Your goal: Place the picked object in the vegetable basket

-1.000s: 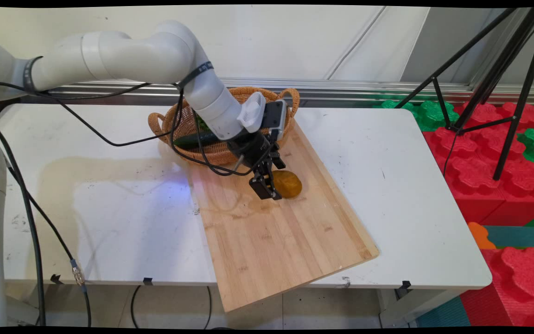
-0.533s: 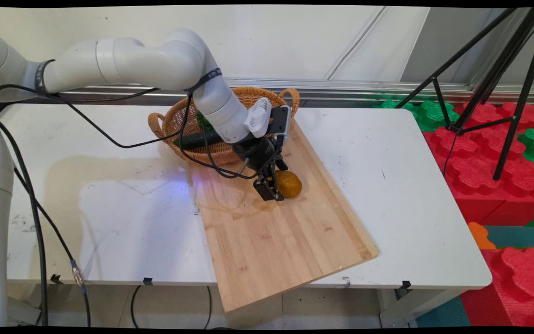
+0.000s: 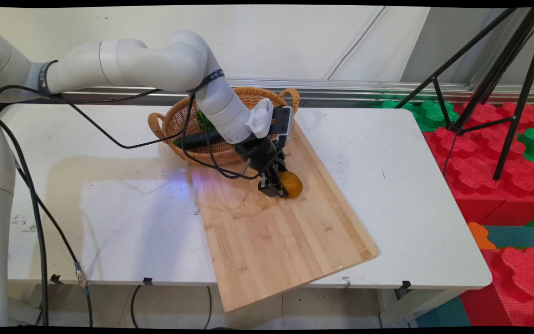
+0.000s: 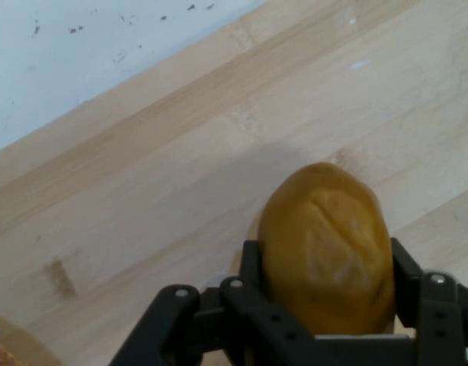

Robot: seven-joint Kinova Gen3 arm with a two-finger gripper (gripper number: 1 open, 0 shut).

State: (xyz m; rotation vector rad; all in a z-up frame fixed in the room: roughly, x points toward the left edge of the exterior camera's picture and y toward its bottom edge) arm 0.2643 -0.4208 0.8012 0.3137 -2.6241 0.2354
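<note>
The black two-finger tool grips a yellow-brown oval potato between its fingers, low over a long pale wooden cutting board on the white tabletop. Just beyond the board's far end, a woven wicker basket holds a dark green cucumber.

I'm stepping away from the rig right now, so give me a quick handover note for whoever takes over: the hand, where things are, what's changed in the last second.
Hand: low over the wooden board, its two fingers closed against either side of the potato.
Potato: on the board's far half, close to the wicker basket; from these views I cannot tell whether it rests on the wood or is just off it.
Basket: at the board's far end, with a cucumber and something leafy green inside.
Change: a second ago the hand stood open beside the potato; it has since moved over it and closed.
</note>
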